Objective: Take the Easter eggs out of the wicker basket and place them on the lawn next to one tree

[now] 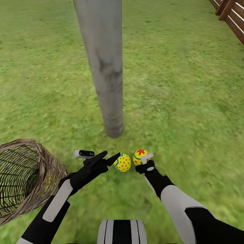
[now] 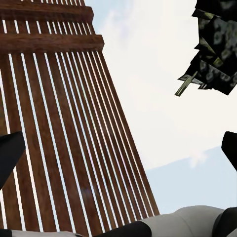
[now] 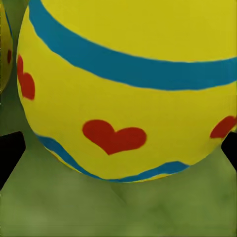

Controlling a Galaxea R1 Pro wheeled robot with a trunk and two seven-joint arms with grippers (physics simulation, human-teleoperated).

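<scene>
A brown wooden fence (image 1: 231, 17) of horizontal slats, with a thicker post, crosses the far right corner of the head view. In the left wrist view a tall brown structure of narrow vertical slats (image 2: 59, 123), with crossbands near its top, rises against a pale sky with thin white clouds (image 2: 153, 74).

A yellow egg (image 3: 133, 84) with blue bands and red hearts sits close up over green grass (image 3: 118, 212). The edge of a second yellow egg (image 3: 4, 54) shows beside it. Two dark fingertips (image 3: 9, 158) flank the near egg, apart from it.
</scene>
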